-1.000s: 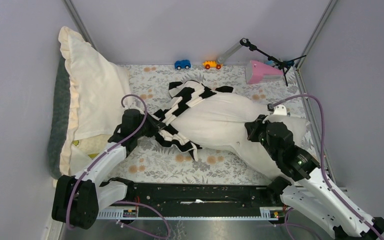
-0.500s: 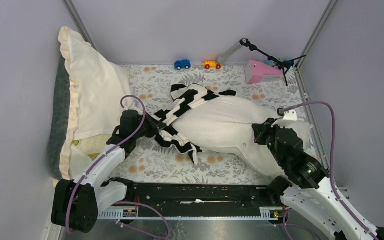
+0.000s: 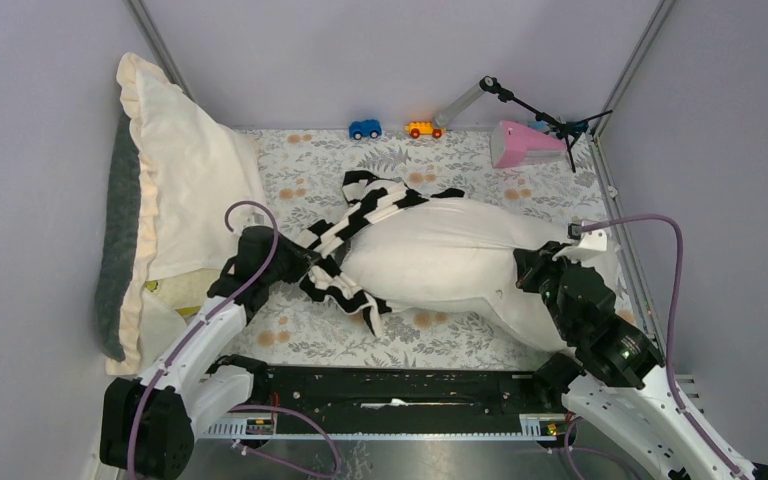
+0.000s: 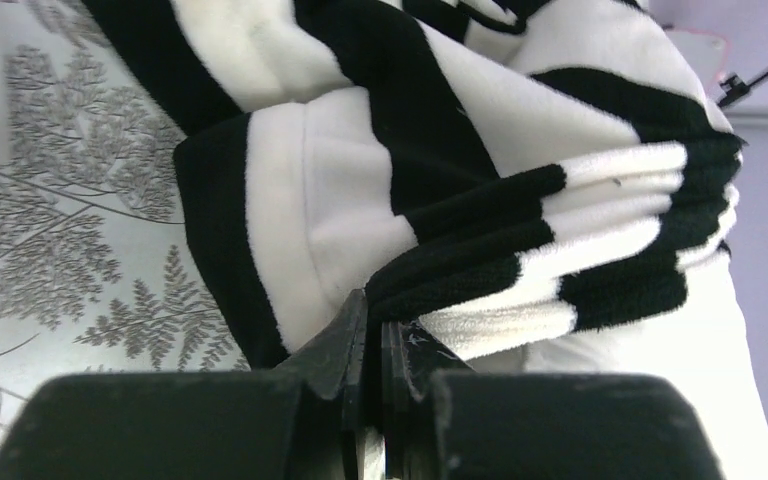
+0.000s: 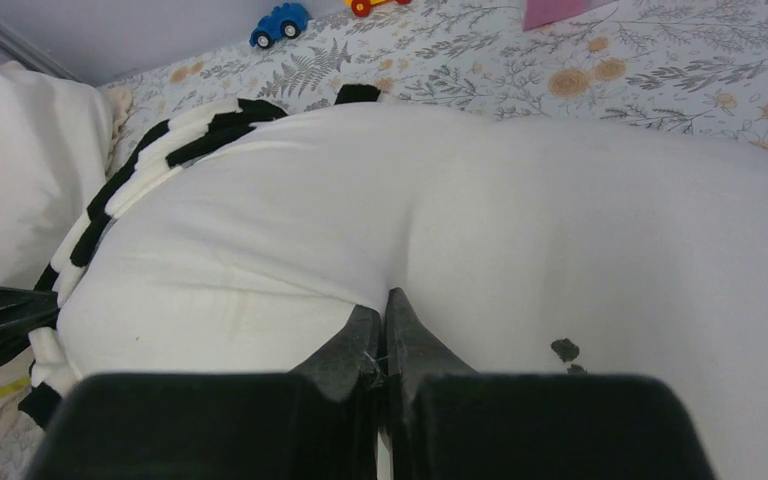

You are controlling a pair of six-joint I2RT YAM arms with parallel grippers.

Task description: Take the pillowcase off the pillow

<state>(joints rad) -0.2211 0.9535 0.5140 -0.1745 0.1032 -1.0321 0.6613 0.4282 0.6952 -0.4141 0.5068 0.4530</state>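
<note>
The off-white pillow (image 3: 450, 255) lies across the middle of the table, its small dark speck (image 5: 564, 349) near my right fingers. The black and white striped pillowcase (image 3: 355, 225) is bunched over the pillow's left end only. My left gripper (image 3: 303, 262) is shut on a fold of the pillowcase (image 4: 480, 230) at its left edge. My right gripper (image 3: 527, 272) is shut on a pinch of the pillow's fabric (image 5: 440, 220) near its right end. The pillow's right end lies under my right arm.
A cream ruffled-edge pillow (image 3: 185, 170) with grey backing leans against the left wall. A blue toy car (image 3: 364, 128), an orange toy car (image 3: 423, 129), a pink object (image 3: 525, 143) and a small stand (image 3: 535, 112) sit along the back edge. The tablecloth (image 3: 320, 335) has a leaf print.
My left gripper has pulled the pillowcase slightly left and toward me. My right gripper has drawn the pillow's right end slightly further right.
</note>
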